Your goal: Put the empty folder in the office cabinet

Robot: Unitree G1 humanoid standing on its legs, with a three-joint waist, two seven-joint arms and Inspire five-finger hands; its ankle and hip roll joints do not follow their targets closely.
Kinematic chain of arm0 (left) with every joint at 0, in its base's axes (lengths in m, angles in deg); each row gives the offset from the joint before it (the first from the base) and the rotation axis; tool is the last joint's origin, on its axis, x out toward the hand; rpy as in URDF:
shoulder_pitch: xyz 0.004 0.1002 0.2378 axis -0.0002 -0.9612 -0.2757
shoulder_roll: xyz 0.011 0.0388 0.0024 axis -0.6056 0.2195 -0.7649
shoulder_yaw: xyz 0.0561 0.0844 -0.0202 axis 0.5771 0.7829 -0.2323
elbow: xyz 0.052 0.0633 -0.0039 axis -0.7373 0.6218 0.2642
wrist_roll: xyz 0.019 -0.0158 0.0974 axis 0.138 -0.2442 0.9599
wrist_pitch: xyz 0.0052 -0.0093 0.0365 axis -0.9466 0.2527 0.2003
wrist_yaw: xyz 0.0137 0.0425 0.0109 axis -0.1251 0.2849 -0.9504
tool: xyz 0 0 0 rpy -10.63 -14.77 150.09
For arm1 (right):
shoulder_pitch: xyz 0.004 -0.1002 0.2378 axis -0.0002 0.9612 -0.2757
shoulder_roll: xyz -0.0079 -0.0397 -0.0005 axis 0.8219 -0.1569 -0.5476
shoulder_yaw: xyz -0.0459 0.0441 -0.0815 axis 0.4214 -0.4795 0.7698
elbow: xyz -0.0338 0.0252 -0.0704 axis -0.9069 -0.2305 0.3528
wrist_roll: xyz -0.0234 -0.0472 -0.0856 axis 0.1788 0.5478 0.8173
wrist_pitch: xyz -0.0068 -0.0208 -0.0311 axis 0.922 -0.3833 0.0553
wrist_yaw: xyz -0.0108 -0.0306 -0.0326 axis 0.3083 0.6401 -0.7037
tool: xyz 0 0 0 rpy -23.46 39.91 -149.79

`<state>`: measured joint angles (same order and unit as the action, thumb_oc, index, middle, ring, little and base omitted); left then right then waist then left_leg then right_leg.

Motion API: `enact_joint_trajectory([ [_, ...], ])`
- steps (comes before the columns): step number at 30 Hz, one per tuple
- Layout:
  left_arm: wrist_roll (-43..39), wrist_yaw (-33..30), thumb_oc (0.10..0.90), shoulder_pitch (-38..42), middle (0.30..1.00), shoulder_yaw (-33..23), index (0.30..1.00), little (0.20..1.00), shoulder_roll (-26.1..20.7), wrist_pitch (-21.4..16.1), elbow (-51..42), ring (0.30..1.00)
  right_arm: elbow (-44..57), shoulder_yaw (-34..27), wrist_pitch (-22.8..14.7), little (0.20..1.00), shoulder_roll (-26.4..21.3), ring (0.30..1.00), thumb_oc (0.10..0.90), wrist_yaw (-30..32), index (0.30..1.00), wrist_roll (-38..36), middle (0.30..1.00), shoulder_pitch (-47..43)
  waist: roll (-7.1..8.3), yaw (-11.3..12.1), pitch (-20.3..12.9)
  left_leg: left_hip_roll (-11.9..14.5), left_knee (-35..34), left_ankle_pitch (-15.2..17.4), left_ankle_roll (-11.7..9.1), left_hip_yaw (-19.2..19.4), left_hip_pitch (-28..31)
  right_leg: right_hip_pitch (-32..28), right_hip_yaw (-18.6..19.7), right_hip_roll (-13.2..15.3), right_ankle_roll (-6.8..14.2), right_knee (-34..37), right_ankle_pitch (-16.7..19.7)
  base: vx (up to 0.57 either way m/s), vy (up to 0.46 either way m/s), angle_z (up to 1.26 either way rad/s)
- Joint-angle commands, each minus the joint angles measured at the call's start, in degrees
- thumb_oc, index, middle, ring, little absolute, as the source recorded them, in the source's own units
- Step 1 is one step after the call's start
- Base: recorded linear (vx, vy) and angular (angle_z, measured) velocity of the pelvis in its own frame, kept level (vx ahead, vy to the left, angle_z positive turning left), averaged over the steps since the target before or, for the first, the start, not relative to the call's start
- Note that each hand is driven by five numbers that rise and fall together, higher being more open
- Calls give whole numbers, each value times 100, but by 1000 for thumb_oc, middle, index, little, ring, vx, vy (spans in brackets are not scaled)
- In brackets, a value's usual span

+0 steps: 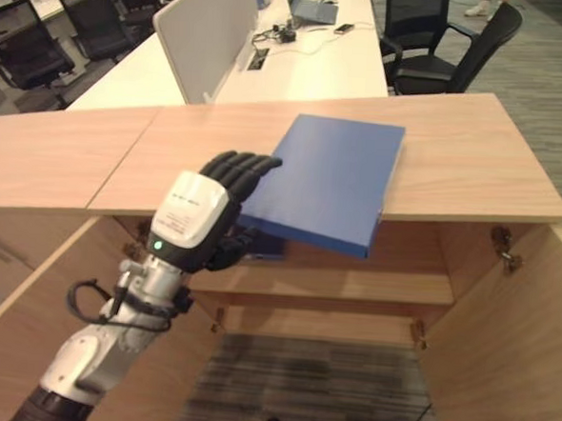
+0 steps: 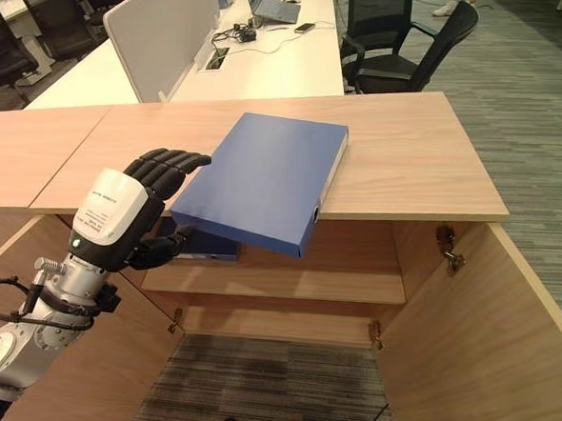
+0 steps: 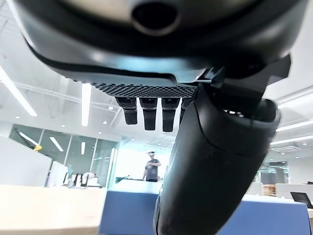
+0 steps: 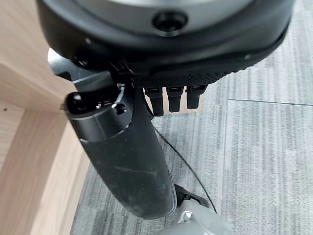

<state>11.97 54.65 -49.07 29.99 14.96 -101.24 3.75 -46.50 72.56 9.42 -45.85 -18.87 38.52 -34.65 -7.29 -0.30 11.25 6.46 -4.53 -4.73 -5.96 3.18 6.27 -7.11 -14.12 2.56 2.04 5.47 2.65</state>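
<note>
left robot hand (image 1: 197, 217) – open beside blue folder (image 1: 335, 180) edge | folder overhangs cabinet top (image 1: 475, 156) | right robot hand (image 4: 122, 152) – fingers relaxed

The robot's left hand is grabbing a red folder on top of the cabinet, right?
Not quite: the folder is blue, not red, as the left eye view shows. The left hand is open beside its edge on top of the wooden cabinet.
</note>
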Motion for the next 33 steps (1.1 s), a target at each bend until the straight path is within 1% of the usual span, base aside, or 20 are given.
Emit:
enact_joint_trajectory([
  [1,-208,-186,800,823,900,-26,900,900,-184,-20,-101,900,26,39,-62,900,-176,900,800,160,900,-212,900,-240,216,-60,-159,590,417,506,-552,-15,230,-267,-285,355,603,-92,-623,0,0,0],
  [2,-223,-152,800,885,900,65,900,900,-166,-7,-47,900,20,-6,-62,900,-168,900,800,169,900,-279,900,-207,213,-103,-151,591,445,514,-544,-17,230,-295,-266,358,589,-93,-638,0,0,0],
  [9,-232,-72,800,1135,900,335,900,900,-129,4,118,900,-56,-101,-63,900,-136,900,800,185,900,-456,900,-141,213,-188,-165,573,425,547,-533,-24,320,-373,-248,339,550,-89,-661,27,-7,2],
  [13,-232,-41,800,1221,900,410,900,900,-109,11,157,900,-77,-113,-47,900,-116,900,800,177,900,-494,900,-138,217,-213,-173,572,399,559,-532,-11,347,-365,-237,340,552,-88,-658,8,-1,1],
  [23,-235,60,800,1566,900,829,900,900,63,62,430,900,-130,-178,-13,900,-83,900,800,213,900,-601,900,-108,222,-292,-176,566,388,608,-524,0,398,-380,-191,343,546,-103,-669,18,-2,-1],
  [25,-192,90,800,1683,900,986,900,900,131,97,562,900,-157,-209,-6,900,-90,900,800,227,900,-667,900,-102,223,-327,-183,560,366,615,-521,10,437,-406,-185,344,544,-102,-679,55,1,-2],
  [27,-79,131,800,1976,900,1247,900,900,175,149,779,900,-211,-241,10,900,-93,900,800,220,900,-748,900,-101,224,-387,-196,565,346,631,-516,31,471,-415,-167,340,547,-107,-688,61,2,0],
  [29,-49,133,800,2067,900,1328,900,900,193,163,842,900,-233,-248,19,900,-95,900,800,216,900,-761,900,-104,226,-396,-200,568,343,634,-515,36,479,-421,-159,339,548,-106,-692,20,0,0],
  [33,96,141,800,2471,900,1666,900,900,271,233,1158,900,-267,-244,17,900,-92,900,800,222,900,-863,900,-127,229,-453,-216,565,336,645,-511,59,512,-440,-134,334,543,-114,-702,14,2,-5],
])
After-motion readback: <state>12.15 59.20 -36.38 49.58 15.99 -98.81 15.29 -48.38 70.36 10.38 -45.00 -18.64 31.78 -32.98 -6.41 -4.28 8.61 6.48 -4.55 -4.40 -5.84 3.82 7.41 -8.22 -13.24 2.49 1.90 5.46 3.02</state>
